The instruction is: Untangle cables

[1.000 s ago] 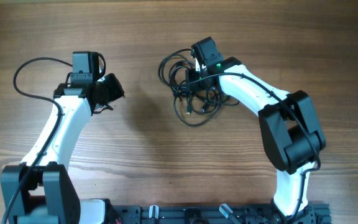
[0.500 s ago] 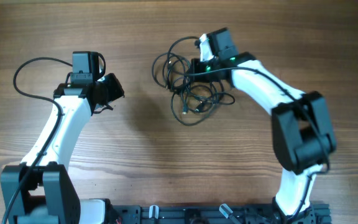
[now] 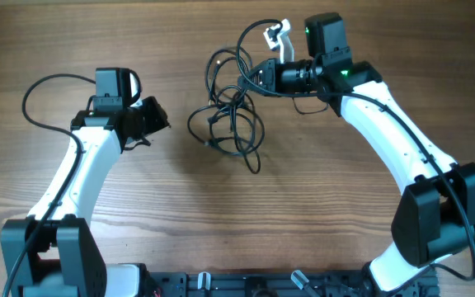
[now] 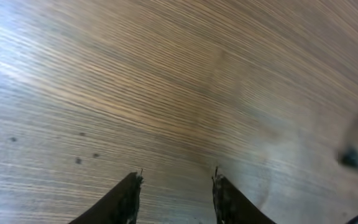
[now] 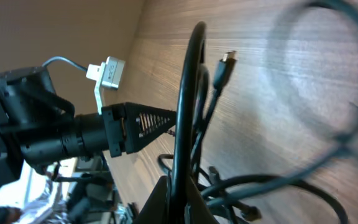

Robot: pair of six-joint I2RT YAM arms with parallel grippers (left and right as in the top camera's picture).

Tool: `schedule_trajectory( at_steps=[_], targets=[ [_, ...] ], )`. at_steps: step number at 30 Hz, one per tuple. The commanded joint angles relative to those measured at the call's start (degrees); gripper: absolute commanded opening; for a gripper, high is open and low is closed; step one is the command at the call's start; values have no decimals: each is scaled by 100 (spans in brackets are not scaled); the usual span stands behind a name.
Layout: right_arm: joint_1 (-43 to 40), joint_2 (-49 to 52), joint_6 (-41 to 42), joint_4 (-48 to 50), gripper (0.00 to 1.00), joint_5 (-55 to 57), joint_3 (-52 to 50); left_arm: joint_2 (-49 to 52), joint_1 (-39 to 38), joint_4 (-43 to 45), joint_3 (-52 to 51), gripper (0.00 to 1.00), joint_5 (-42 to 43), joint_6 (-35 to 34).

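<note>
So since a second ago the right arm has swung up toward the far edge and out to the right, dragging the cords with it, and what was a tight clump under it is now stretched into longer loose loops; the left arm hasn't budged. Going left to right: a thick black wire (image 3: 30,92) loops off the left arm onto the brown wood-grain table (image 3: 180,206). The left gripper (image 3: 153,117) sits low over bare wood, well apart from the cords, and in its wrist view the left gripper (image 4: 178,198) has its two dark fingers clearly spread with nothing but tabletop between them. Next comes the tangle of thin black cables (image 3: 231,115), lying in the middle of the table toward the far side, with its loops fanning down and left and one strand running up to the right arm. In the right wrist view a cable strand (image 5: 188,106) rises straight out of the jaws, with a small plug end (image 5: 227,60) just beside it. The right gripper (image 3: 258,76) points left and is pinched tight on that strand, and the right gripper (image 5: 174,200) shows no gap from up close. Its own white camera mount sticks out just beside it.
</note>
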Motion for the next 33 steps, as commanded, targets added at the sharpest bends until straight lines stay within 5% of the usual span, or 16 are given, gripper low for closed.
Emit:
schedule_trajectory(
  at_steps=[1,10,14,18,23,30,33],
  targets=[
    [2,-55,518,-57,4,31,35,44,-11,63,-68,49,634,501],
    [2,-46,555,-179,4,164,35,44,-11,149,-68,59,1613,949],
    [2,-46,1252,-645,4,1158,35,44,-11,129,-68,70,1056,903],
    [13,-46,1480,-673,4,627,35,44,-7,35,-68,70,267,380],
    [13,-46,1615,-909,4,1084,35,44,-7,28,-68,72,546,299],
    [15,-46,1731,-981,4,1106,33,44,-7,-9,-68,67,4433,3110],
    [15,-46,1727,-1001,4,1106,33,44,-28,-212,-68,68,4776,3807]
  ],
)
